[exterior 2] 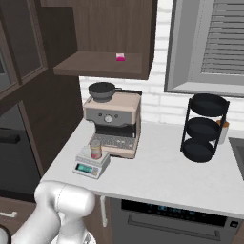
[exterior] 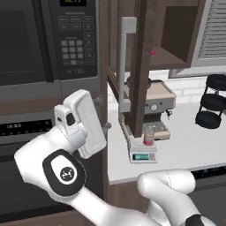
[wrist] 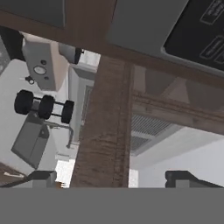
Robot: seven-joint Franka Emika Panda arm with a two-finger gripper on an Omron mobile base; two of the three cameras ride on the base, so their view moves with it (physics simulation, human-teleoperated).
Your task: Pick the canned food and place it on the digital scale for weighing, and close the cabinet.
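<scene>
Seemingly gripper [wrist: 109, 179] is left of cabinet [wrist: 105, 131] edge.

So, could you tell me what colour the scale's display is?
Cyan, on the digital scale; left base view shows it best.

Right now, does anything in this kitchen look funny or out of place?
Yes: the cabinet door hangs wide open, edge-on over the counter in front of the coffee machine. The canned food sits upright on the digital scale, nothing spilled. A small pink thing lies alone on the shelf.

One can [exterior 2: 96, 149], one scale [exterior 2: 88, 167], apparently
</scene>
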